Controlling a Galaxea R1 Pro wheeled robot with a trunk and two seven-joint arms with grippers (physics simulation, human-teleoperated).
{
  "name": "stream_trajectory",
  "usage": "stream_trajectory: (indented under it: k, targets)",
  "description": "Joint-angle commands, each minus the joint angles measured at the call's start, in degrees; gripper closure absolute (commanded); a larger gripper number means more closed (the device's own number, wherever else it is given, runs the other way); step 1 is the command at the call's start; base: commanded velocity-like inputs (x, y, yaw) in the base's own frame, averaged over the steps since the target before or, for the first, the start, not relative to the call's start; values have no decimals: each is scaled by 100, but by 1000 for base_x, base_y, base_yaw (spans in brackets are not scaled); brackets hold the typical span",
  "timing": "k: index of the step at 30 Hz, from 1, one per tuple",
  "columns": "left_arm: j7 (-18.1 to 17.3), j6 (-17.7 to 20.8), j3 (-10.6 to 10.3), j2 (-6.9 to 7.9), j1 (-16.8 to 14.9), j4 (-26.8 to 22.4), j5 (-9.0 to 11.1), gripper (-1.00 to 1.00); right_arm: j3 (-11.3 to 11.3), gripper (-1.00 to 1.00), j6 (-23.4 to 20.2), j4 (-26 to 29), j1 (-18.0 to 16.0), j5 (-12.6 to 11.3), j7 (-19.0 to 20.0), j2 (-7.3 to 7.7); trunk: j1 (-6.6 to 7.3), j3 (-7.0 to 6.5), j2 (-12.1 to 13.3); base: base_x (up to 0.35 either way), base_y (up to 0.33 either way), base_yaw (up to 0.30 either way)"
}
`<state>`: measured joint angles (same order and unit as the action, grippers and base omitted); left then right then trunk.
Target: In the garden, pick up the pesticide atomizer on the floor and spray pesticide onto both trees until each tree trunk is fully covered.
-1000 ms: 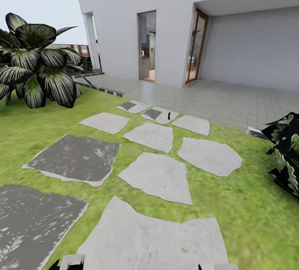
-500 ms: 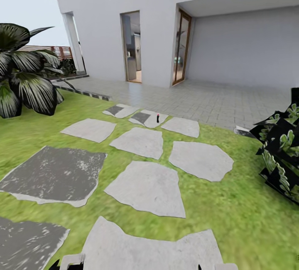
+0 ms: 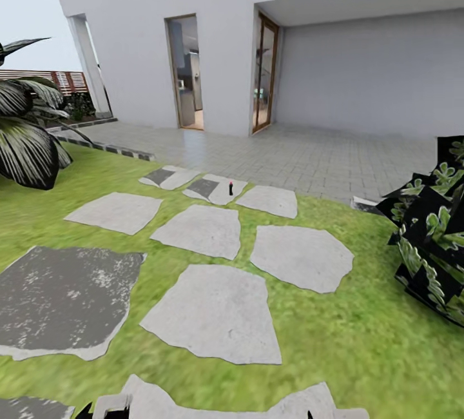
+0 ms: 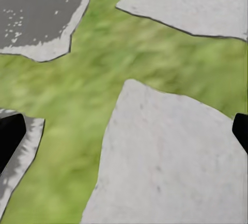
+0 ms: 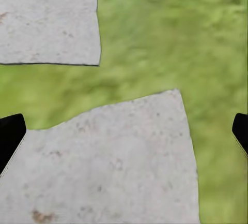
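A dark-leaved plant (image 3: 26, 142) stands at the lawn's (image 3: 361, 341) left edge. Flat stepping stones (image 3: 212, 312) run toward the white house (image 3: 258, 38). The small spray bottle (image 3: 231, 188) stands upright on a far stone near the patio. A leafy bush (image 3: 432, 245) sits right. Both grippers' (image 4: 124, 136) (image 5: 124, 136) fingertips are spread wide, holding nothing, above stone and grass.

Open right claw (image 5: 124, 131) above stepping stones (image 5: 108, 162) and grass (image 5: 170, 38).
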<state>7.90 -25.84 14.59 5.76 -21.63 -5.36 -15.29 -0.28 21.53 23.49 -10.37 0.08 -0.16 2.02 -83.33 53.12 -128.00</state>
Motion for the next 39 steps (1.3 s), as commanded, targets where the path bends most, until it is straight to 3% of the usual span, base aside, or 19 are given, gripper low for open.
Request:
stream_trajectory:
  k: [1, 39]
  targets:
    - [-1, 0, 0, 2, 0, 0, 0, -100, 2, -100, 0, -1, 0, 0, -1, 0, 0, 0, 0, 339, 0, -6]
    - [-1, 1, 0, 4, 1, 0, 0, -100, 10, -100, 0, -11, 0, 9, -2, 0, 0, 0, 0, 339, 0, 0]
